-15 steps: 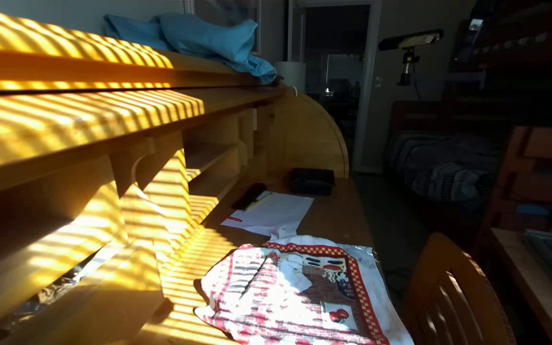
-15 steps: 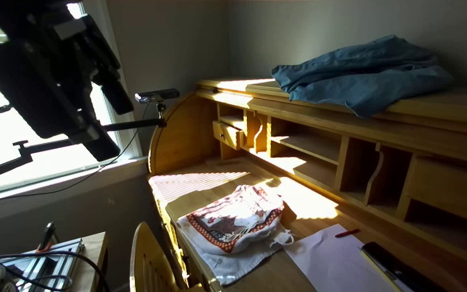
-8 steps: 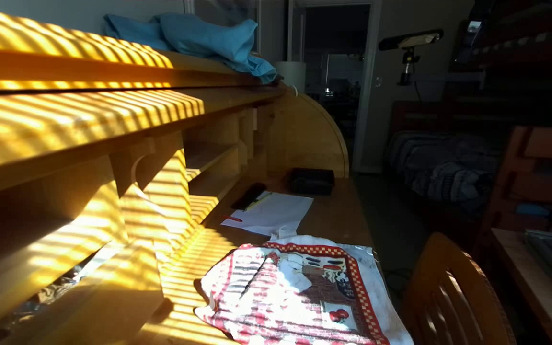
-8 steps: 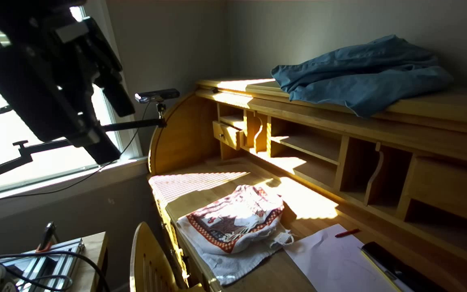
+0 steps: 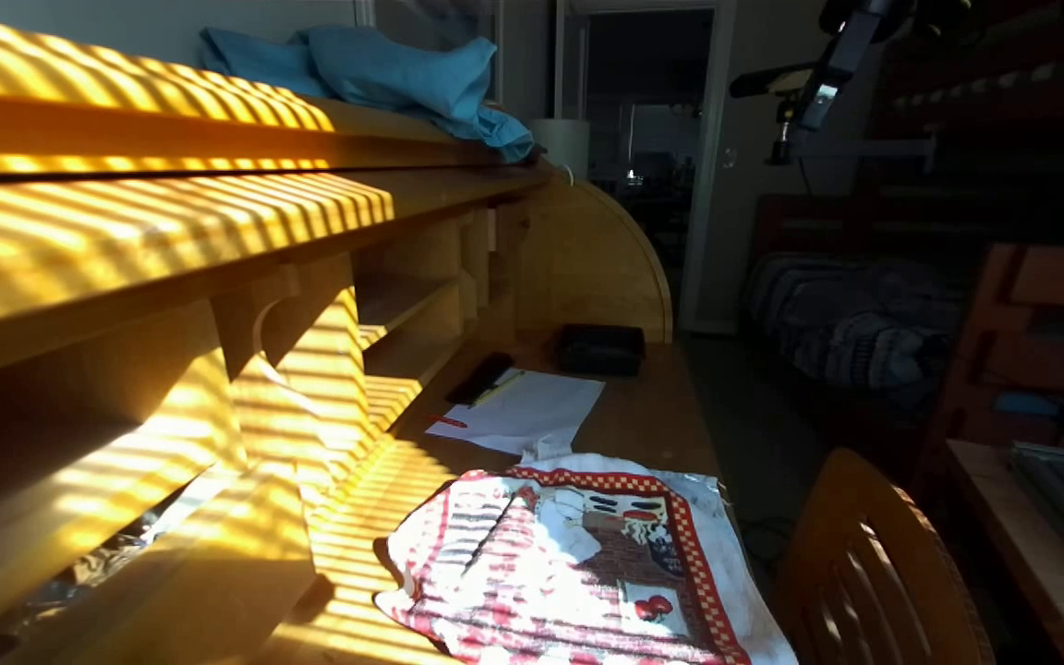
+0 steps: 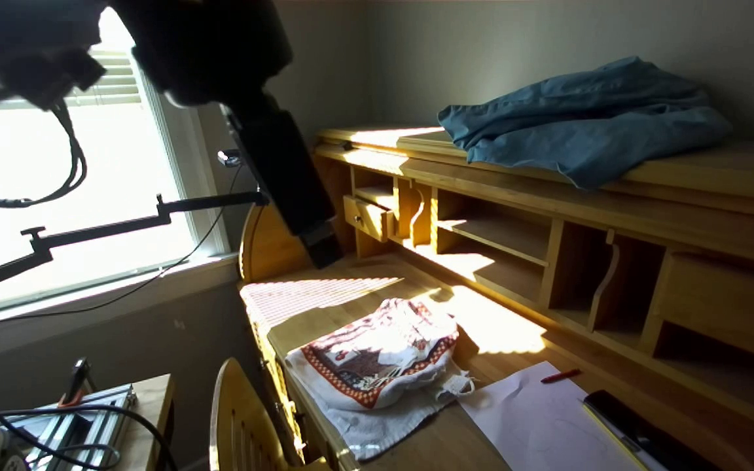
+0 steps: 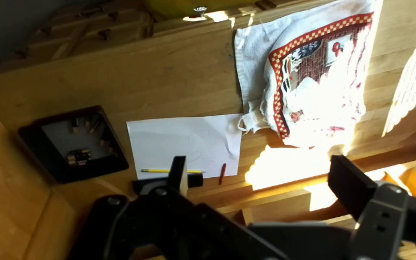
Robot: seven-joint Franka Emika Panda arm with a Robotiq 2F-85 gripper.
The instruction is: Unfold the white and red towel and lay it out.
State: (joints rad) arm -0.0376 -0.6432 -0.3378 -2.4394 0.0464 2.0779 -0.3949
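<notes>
The white and red towel lies on the desk, its printed side with a red checked border facing up. It is partly folded and rumpled, and a plain white layer shows from beneath along the desk's front side. In both exterior views the towel rests by itself, touched by nothing. My gripper is open in the wrist view, its fingers wide apart with nothing between them. In an exterior view the gripper hangs tilted in the air, well above the desk; only its side shows there.
White paper with a pencil and a red crayon lies beside the towel. A black tray holds several batteries. Cubbyholes with an open drawer line the back. A chair stands at the desk's front; blue cloth lies on top.
My arm has swung over toward the desk, rightward in an exterior view, and its gripper has turned to show its side. The towel has stayed where it was.
</notes>
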